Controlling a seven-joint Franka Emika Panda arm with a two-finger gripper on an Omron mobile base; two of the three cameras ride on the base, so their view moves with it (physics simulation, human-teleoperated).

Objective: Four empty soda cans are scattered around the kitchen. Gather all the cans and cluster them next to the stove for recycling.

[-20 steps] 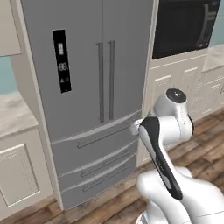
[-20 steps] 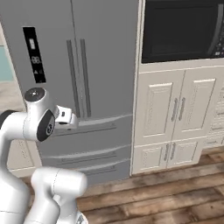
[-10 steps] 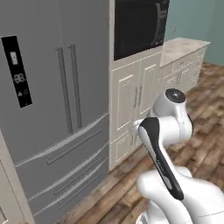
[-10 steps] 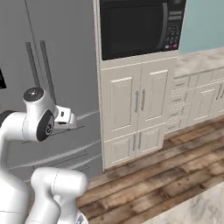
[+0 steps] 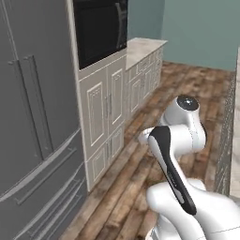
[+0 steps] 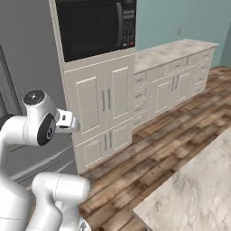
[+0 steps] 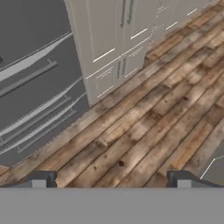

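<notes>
We roll through the kitchen with the grey fridge [image 5: 33, 131] at far left, the black built-in microwave [image 5: 101, 28] set into the cream cabinets [image 6: 101, 113] beside it, and a low beige counter [image 6: 171, 52] running on toward the teal wall [image 5: 201, 30]. Our arm is folded close, likely tucked for travel, and our gripper [image 7: 111, 181] hangs over the plank floor [image 7: 148, 127] with fingers spread wide and nothing between them. No soda can or stove can be made out from here, so we judge the search is on.
</notes>
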